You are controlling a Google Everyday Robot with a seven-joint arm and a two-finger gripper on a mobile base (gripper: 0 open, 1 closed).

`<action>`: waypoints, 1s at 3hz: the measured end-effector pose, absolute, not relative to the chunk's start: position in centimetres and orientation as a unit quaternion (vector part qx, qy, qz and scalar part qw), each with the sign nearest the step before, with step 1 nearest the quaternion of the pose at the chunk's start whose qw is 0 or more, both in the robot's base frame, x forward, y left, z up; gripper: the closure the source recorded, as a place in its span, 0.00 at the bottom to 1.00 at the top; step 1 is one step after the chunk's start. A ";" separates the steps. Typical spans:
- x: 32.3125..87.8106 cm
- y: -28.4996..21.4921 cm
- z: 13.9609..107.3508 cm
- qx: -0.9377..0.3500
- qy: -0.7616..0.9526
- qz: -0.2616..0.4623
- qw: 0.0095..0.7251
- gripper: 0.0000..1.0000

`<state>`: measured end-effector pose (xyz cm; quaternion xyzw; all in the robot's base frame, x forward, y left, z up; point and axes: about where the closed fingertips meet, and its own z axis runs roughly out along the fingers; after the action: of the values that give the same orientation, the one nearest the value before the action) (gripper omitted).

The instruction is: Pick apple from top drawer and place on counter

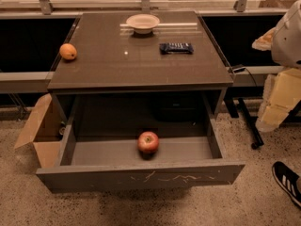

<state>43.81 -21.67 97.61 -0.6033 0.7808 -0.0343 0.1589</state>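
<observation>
The top drawer [141,175] is out so the apple [148,142] is easy to reach — the gripper [278,102], maybe far right, open or not I cannot tell.

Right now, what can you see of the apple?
The apple is round and red with a yellowish patch, its stem dimple up, its skin smooth and whole. It rests on the floor of the open drawer, about mid-width, short of the front panel, touching only that floor and clear of the walls. The tool is partly in view at the far right; nothing holds the apple.
</observation>
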 end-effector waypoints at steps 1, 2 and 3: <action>43.8 -21.7 97.6 -0.603 0.781 -0.034 0.159 0.00; 44.7 -20.5 95.9 -0.611 0.772 -0.005 0.176 0.00; 45.7 -18.4 92.3 -0.627 0.753 0.048 0.196 0.00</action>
<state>45.74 -18.38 92.29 -0.6265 0.7529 0.0480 0.1957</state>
